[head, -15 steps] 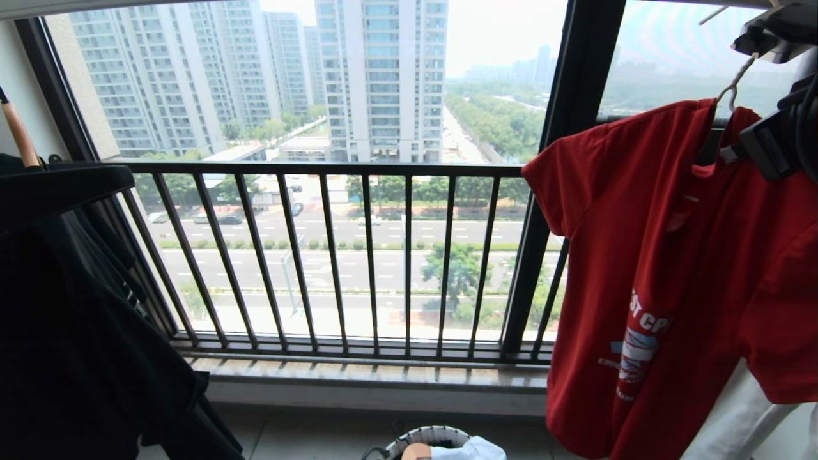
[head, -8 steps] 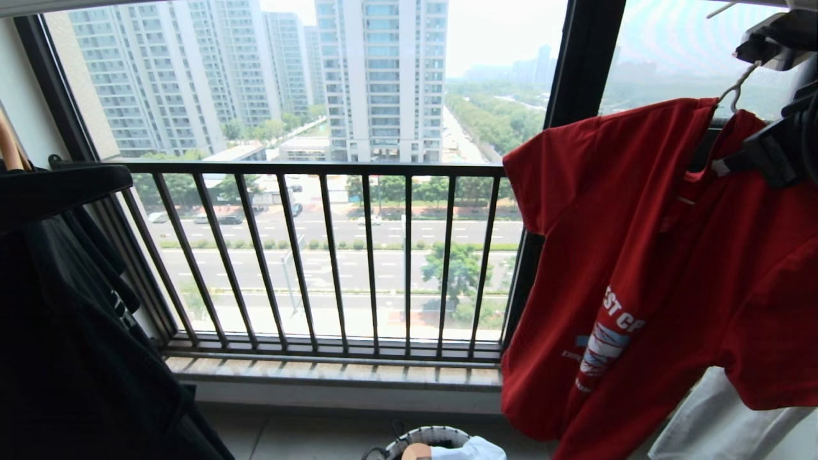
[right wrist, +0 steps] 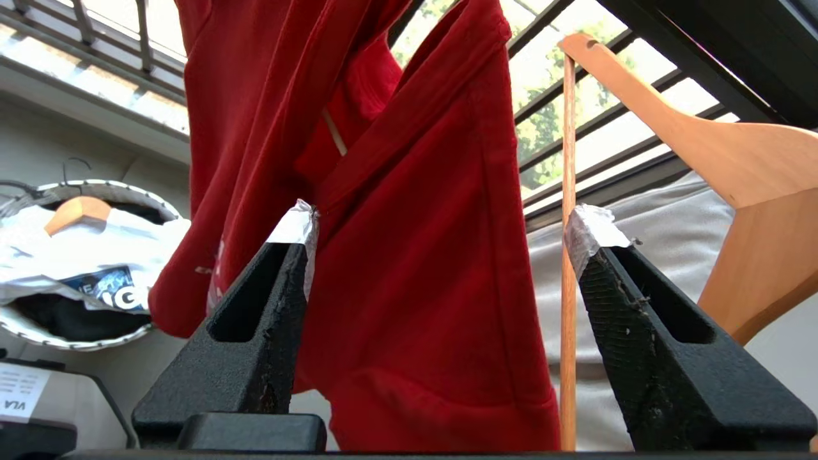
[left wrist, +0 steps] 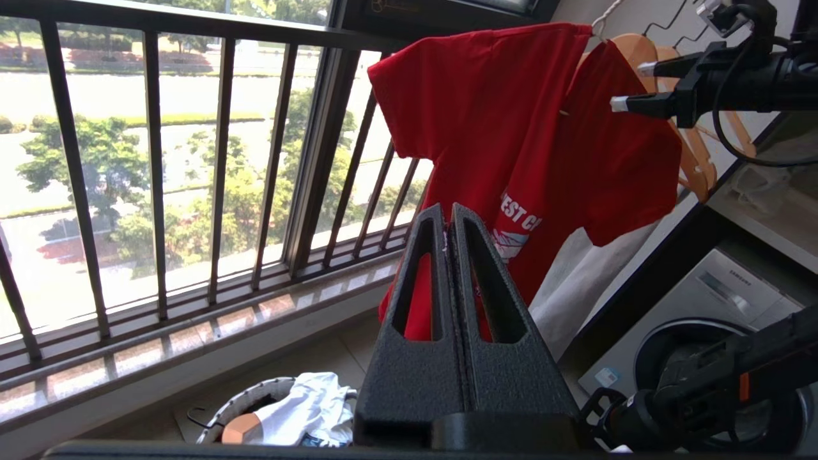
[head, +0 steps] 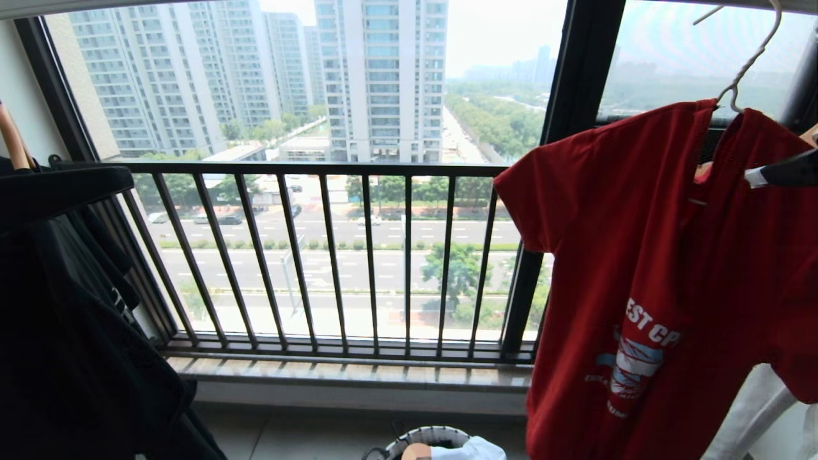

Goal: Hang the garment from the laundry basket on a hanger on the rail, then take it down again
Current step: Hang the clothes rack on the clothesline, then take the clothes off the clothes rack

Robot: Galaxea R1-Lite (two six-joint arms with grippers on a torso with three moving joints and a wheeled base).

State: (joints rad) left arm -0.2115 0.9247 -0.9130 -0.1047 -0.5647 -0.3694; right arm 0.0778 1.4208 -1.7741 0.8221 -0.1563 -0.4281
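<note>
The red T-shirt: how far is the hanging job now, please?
Done: the red T-shirt hangs on the white wire hanger, whose hook reaches up out of the head view; the basket below holds other laundry. In hand: the right hand stands open beside the shirt, holding nothing; the left hand is shut and empty, lower down. Left: taking the shirt down again.

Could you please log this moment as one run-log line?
red T-shirt: hanging on white wire hanger | right gripper: open beside it | left gripper: shut, idle
</note>
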